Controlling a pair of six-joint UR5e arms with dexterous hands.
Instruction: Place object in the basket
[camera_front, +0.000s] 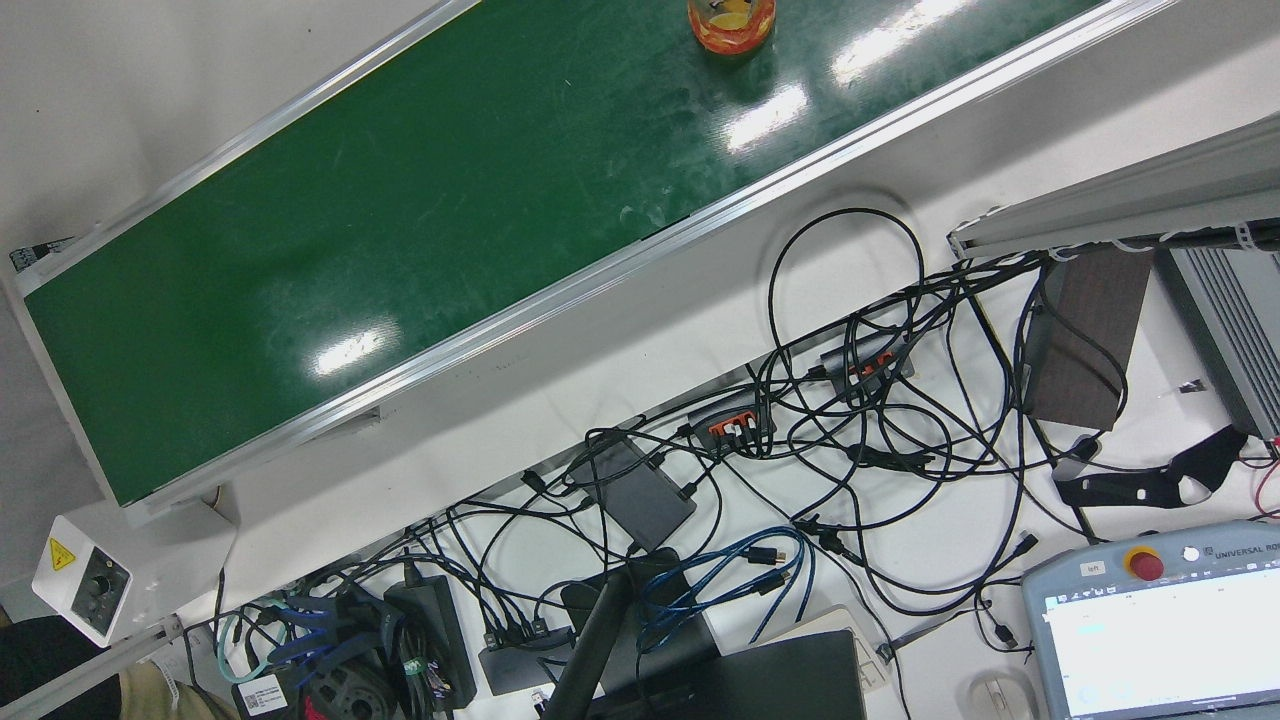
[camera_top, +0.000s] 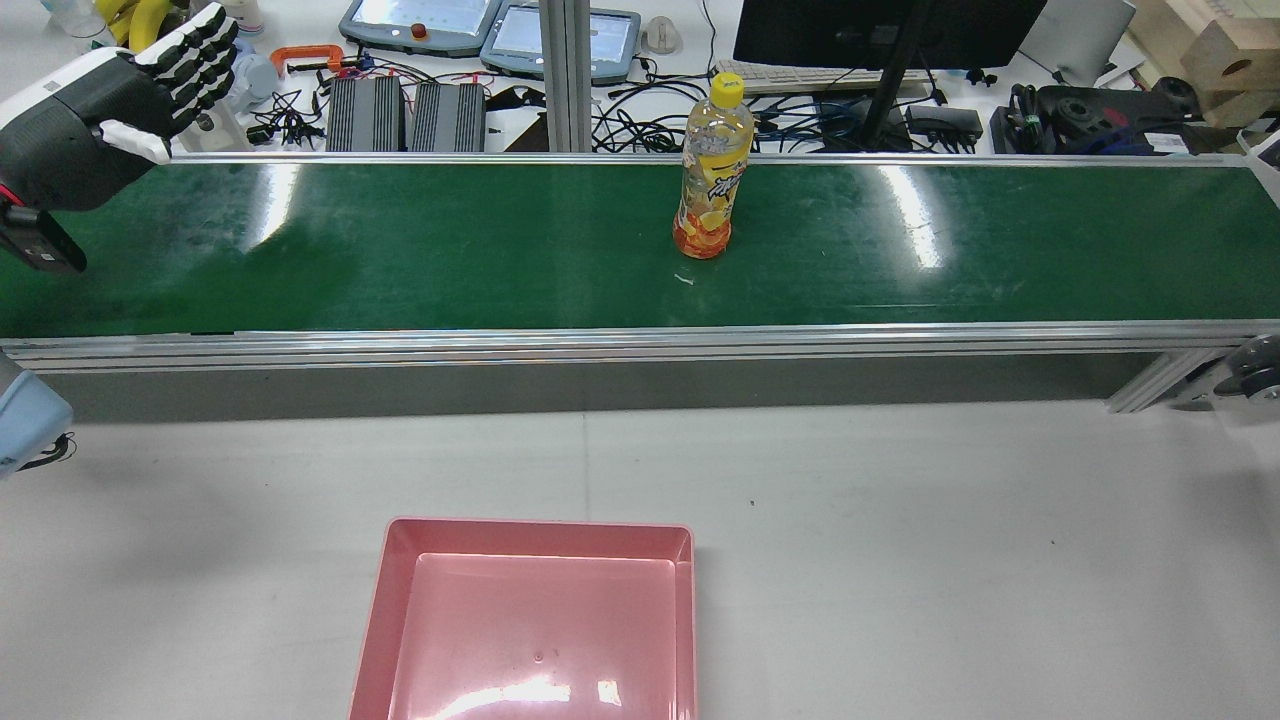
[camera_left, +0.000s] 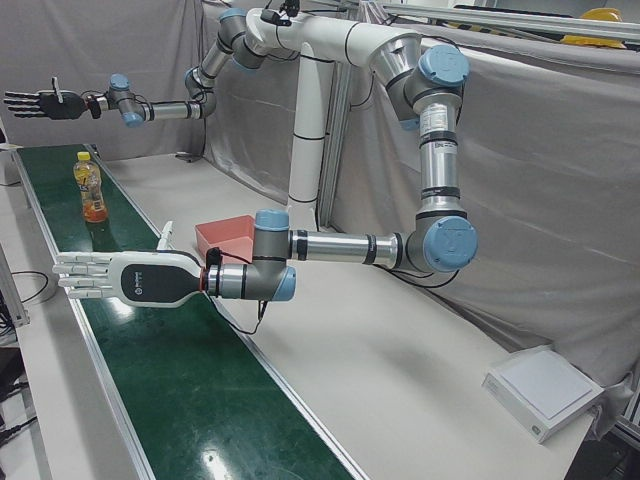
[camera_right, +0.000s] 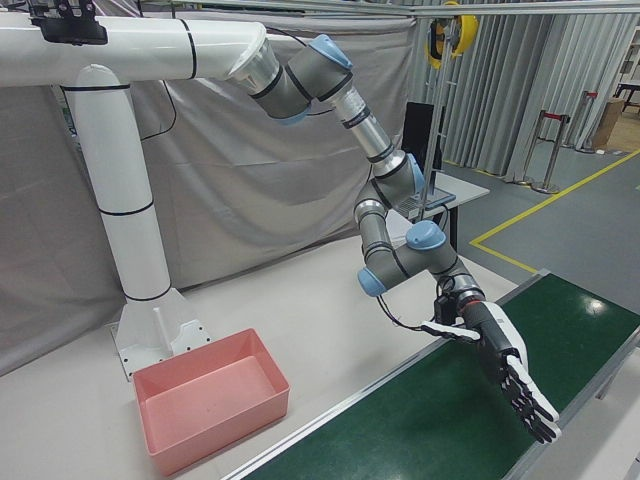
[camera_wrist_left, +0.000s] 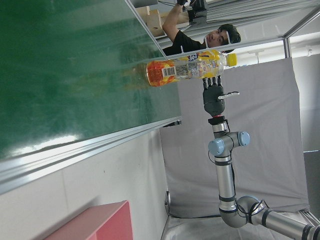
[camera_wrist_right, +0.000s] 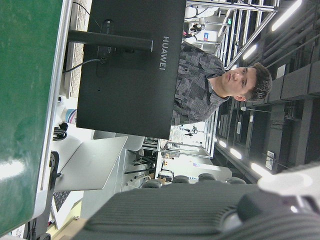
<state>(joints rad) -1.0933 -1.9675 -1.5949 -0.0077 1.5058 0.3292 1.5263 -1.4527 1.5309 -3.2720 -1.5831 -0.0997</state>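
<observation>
I see the bottle (camera_top: 711, 170) upright mid-belt (camera_top: 450, 250), nothing near it | pink basket (camera_top: 530, 620) empty on the table (camera_top: 900, 520) | left hand (camera_top: 110, 100) and right hand (camera_left: 125, 277) flat, fingers (camera_top: 200, 50) spread, holding nothing

A bottle (camera_top: 711, 170) stands upright on the green conveyor belt (camera_top: 450, 250).

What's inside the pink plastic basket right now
Nothing shows inside the pink plastic basket: the rear view shows only its bare, glossy floor. Its near end runs off that view's bottom edge, so that strip is unseen. The yellow-capped drink bottle stands upright on the green conveyor belt.
</observation>
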